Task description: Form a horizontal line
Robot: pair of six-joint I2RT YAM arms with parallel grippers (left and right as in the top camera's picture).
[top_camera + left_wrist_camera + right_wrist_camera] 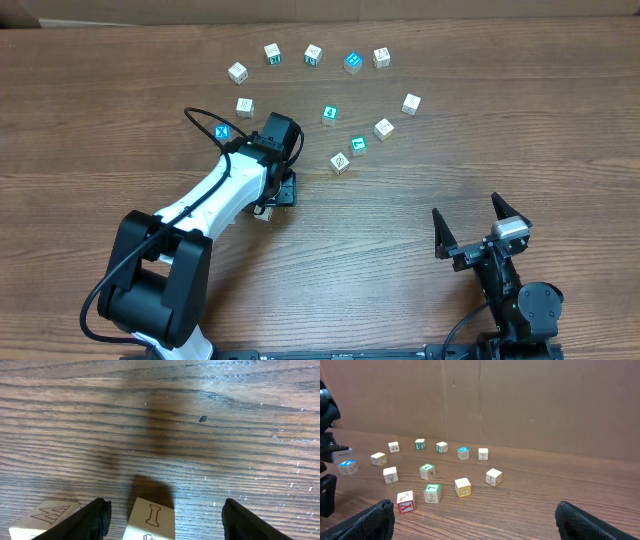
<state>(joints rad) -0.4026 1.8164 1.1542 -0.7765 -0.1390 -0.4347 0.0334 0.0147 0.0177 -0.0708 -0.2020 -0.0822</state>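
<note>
Two pale wooden cubes sit side by side under my left gripper (pixel 166 507). One has a red-outlined "I" on its side and stands between the open fingers, with a gap on each side. The other has a zigzag letter (pixel 47 515) and lies just outside the left finger (pixel 92 521). In the overhead view this gripper (pixel 277 192) hides them except for a corner of one cube (pixel 262 211). A green cube with a white mark (pixel 432 493) stands among loose cubes further right. My right gripper (pixel 475 512) is open over bare wood at the near right (pixel 467 210).
Several loose cubes lie in an arc across the far table: a blue one (pixel 222 131) beside my left arm, a bright blue one (pixel 352 62), a teal one (pixel 329 113), and a diagonal run from a red-faced cube (pixel 340 162) to a white one (pixel 411 103). A cardboard wall (pixel 520 405) stands behind.
</note>
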